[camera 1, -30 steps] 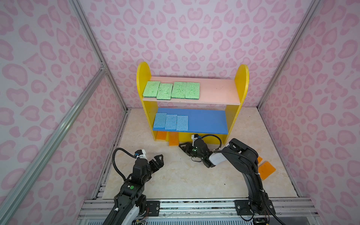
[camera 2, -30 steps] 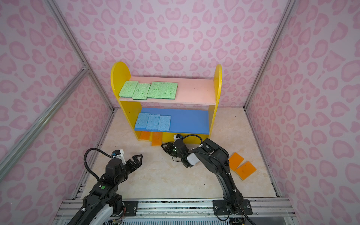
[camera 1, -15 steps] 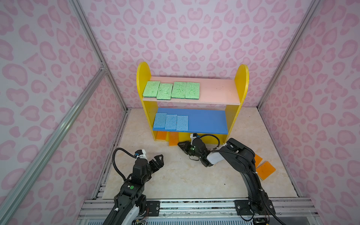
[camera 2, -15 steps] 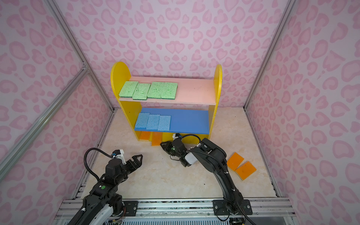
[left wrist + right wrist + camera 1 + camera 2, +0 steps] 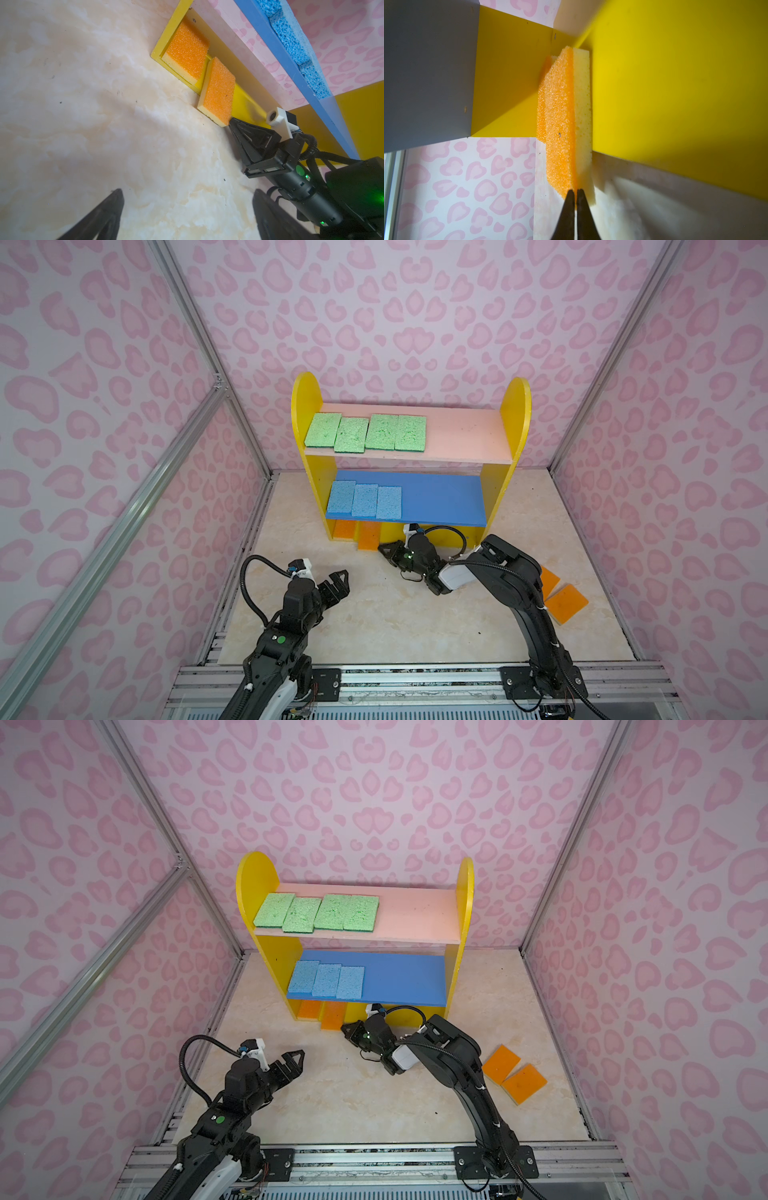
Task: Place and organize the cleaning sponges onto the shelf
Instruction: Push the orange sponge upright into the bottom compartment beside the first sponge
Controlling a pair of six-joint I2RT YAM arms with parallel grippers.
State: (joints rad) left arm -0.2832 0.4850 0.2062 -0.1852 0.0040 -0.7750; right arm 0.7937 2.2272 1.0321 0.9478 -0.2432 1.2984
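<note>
Mid-frame in both top views: small wooden shelf with yellow round-topped side panels (image 5: pixel 515 414), loaded with four light green porous sponges (image 5: pixel 381 432) on the pink top board and three light blue sponges (image 5: pixel 365 500) on the blue middle board. On the yellow base, lower left of the shelf: one flat orange sponge (image 5: pixel 187 55) fully in, a second orange sponge (image 5: pixel 218 93) sticking out past the front lip. Lower right of frame, well apart from the shelf: two loose orange sponges (image 5: pixel 566 602) flat on the floor. Right gripper (image 5: pixel 231 124) clenched with nothing seen between the tips, butted against the protruding sponge's outer end; left gripper (image 5: pixel 341 580) splayed wide, idle, holding nothing. Step judged: nudging that second sponge home. Next: push straight inward, level with its neighbour, without tipping it; then fetch the loose pair.
</note>
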